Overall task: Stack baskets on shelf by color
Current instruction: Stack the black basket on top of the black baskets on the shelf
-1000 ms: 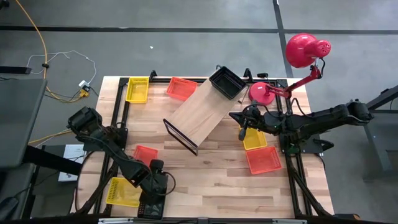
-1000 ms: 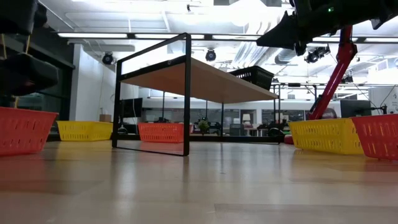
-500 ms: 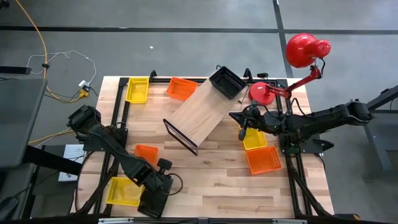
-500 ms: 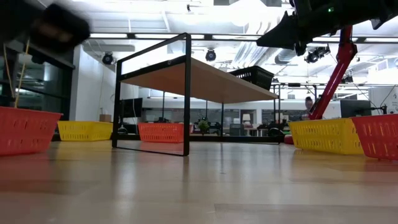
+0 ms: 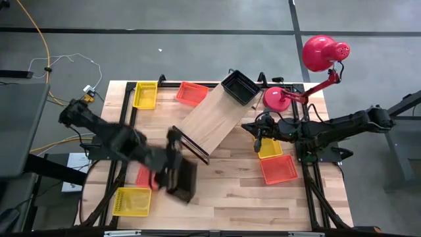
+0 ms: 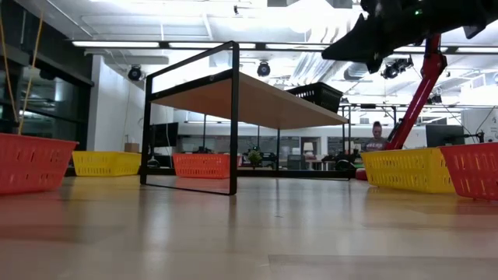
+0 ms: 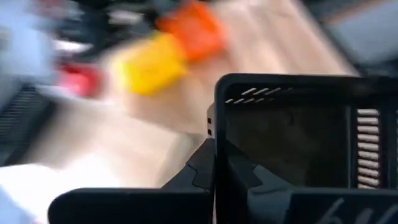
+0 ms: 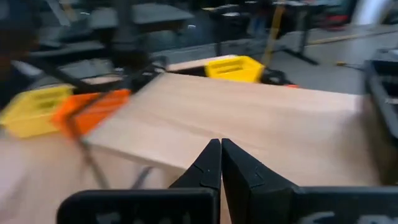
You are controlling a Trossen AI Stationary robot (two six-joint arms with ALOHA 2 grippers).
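Observation:
The light-wood shelf [image 5: 212, 117] stands slantwise at mid table, with a black basket [image 5: 240, 87] on its far end. My left gripper [image 5: 173, 172] is shut on another black basket [image 5: 183, 182], which also shows in the left wrist view [image 7: 305, 143], near the shelf's wire-frame end. An orange basket [image 5: 143, 176] lies partly under that arm. My right gripper [image 5: 256, 126] is shut and empty above the table, at the shelf's right side, over a yellow basket [image 5: 270, 149]. Its shut fingers show in the right wrist view [image 8: 221, 157]. My left gripper pinches one upright wall of the black basket at its edge [image 7: 215, 134], with one finger on each side of the wall. The basket is lifted clear of the table and stands out ahead of the fingers.
More baskets rest on the table: yellow [image 5: 145, 94] and orange [image 5: 191, 93] at the far left, yellow [image 5: 131, 201] at the near left, orange [image 5: 279, 169] at the right. A red lamp [image 5: 316, 62] stands at the far right. A person [image 6: 377, 136] shows far behind.
My left gripper has swung from the table's near edge toward the far edge and the right, toward the shelf's wire-frame end. It carries the black basket along, lifted clear of the table.

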